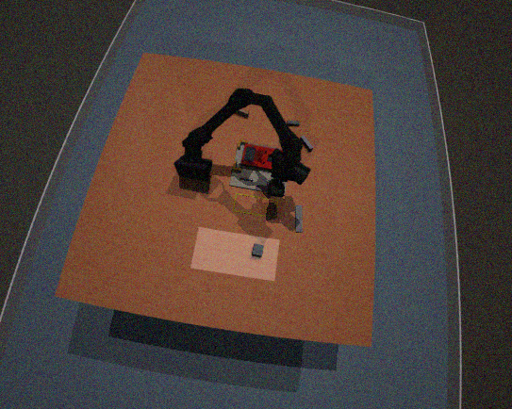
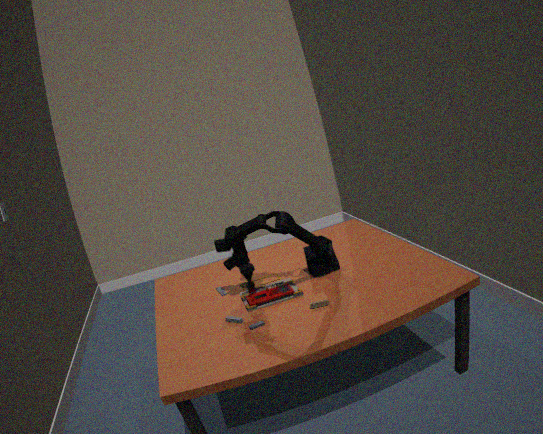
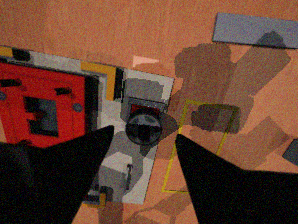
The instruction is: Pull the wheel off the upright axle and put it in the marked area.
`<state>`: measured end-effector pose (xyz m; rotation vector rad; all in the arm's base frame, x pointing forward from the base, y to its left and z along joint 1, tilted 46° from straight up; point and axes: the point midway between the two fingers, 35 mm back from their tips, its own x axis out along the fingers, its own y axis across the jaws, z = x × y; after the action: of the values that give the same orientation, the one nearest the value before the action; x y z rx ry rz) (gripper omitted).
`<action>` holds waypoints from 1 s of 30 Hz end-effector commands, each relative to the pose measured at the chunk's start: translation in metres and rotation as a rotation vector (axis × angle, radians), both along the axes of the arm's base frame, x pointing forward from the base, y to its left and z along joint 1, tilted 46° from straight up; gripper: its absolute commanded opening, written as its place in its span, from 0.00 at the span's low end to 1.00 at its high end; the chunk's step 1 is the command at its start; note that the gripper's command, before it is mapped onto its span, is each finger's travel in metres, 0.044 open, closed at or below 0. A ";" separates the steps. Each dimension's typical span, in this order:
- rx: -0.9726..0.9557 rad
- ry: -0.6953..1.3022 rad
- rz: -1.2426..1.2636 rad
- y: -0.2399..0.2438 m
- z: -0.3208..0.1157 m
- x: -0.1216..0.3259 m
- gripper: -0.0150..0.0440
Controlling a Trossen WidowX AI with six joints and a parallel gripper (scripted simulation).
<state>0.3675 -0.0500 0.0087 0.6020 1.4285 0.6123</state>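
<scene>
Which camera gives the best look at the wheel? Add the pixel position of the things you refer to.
The wrist view: it looks down on the wheel (image 3: 144, 128), showing its round dark face between the tips of the open pincer (image 3: 145, 134). In the top view, the arm (image 1: 276, 113) seems to cover it; in the exterior view, I can't pick it out from the dark pincer tip.
</scene>
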 end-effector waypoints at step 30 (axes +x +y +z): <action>0.005 0.007 0.010 0.017 -0.012 -0.003 0.25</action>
<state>0.3646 -0.0320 -0.0048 0.6042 1.4410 0.6207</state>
